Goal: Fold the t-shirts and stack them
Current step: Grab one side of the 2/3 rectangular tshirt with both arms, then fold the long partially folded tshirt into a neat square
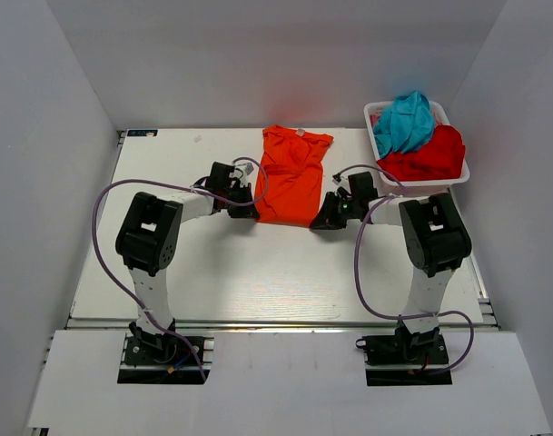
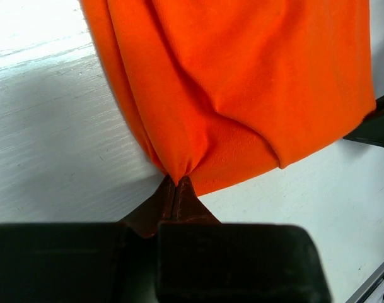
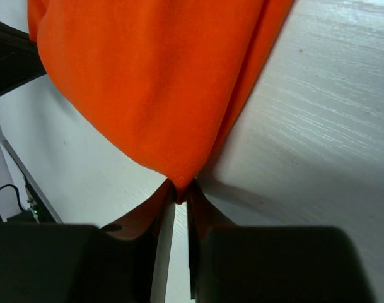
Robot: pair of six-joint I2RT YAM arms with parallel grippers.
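Observation:
The bright orange-red t-shirt lies as a narrow lengthwise strip on the white table, collar at the far end. My left gripper is shut on its near left corner, seen pinched in the left wrist view with orange fabric above. My right gripper is shut on the near right corner; the right wrist view shows the fabric bunched between the tips. The teal-blue t-shirt and the deeper red t-shirt are heaped in the basket.
The small white plastic basket stands at the far right of the table. White walls close in the left, back and right sides. Purple cables loop off both arms.

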